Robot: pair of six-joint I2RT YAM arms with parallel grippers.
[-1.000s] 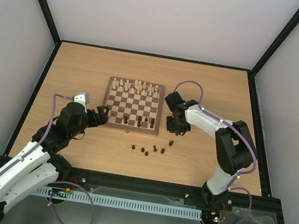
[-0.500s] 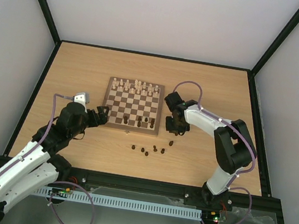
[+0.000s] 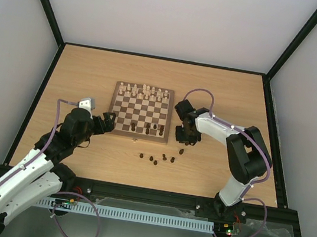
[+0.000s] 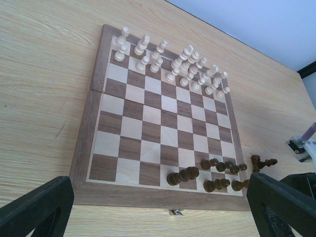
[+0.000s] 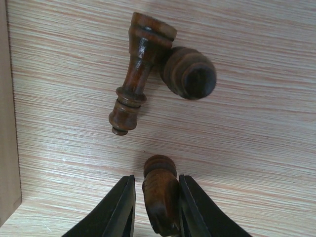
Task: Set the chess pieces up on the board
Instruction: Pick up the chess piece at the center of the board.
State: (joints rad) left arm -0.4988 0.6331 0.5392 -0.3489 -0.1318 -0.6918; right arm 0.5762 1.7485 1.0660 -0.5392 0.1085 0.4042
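The board (image 3: 115,107) lies mid-table, with cream chessmen on its far rows. Several dark chess pieces (image 3: 148,129) stand on its near rows and show in the left wrist view (image 4: 182,175). Several more dark pieces (image 3: 155,162) lie loose on the table in front. My right gripper (image 3: 184,137) is low, just off the board's right near corner. Its jaws (image 5: 156,182) are nearly shut round one dark piece (image 5: 160,190); the right finger touches it and a thin gap shows on the left. My left gripper (image 3: 107,124) is open and empty at the board's left near corner.
Just ahead of my right fingers, one dark piece (image 5: 138,74) lies on its side against an upright one (image 5: 190,73). The board's edge (image 5: 7,123) is close on the left there. The cage posts and walls ring the wooden table (image 3: 239,101).
My right gripper has shifted slightly toward the near side, beside the board's corner. The left arm and the pieces on the board have not moved.
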